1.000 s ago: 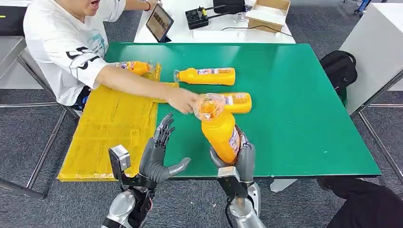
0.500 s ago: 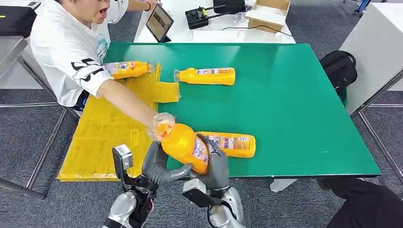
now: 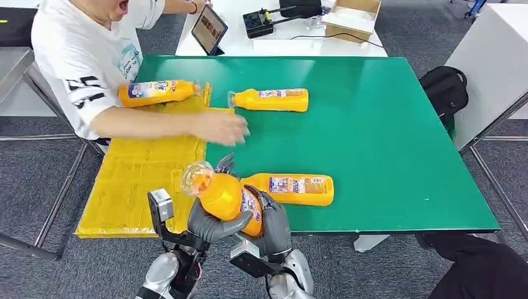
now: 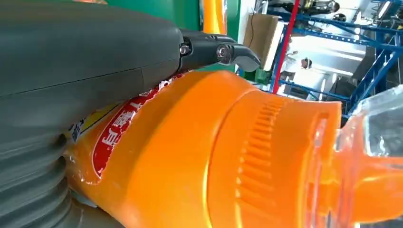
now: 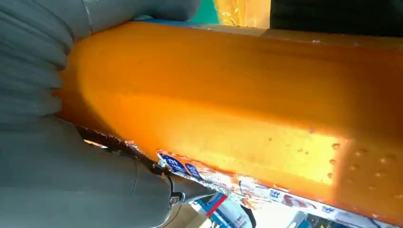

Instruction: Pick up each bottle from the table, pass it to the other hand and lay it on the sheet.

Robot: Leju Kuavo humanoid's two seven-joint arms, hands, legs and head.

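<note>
Head view: an orange bottle (image 3: 229, 198) is held up over the near edge of the green desk (image 3: 386, 143), clear cap pointing to the yellow sheet (image 3: 140, 174). It is gripped by both robot hands at once: the left robot hand (image 3: 208, 221) is wrapped under it w/ thumb across, and the right robot hand (image 3: 271, 224) is closed round its base. A 2nd bottle (image 3: 292, 189) is lying on the desk just beside them. A 3rd (image 3: 271, 99) is lying further back, and a 4th (image 3: 155, 92) is lying at the sheet's far end. A person's hand (image 3: 221, 128) is stretched out over the sheet's edge.
</note>
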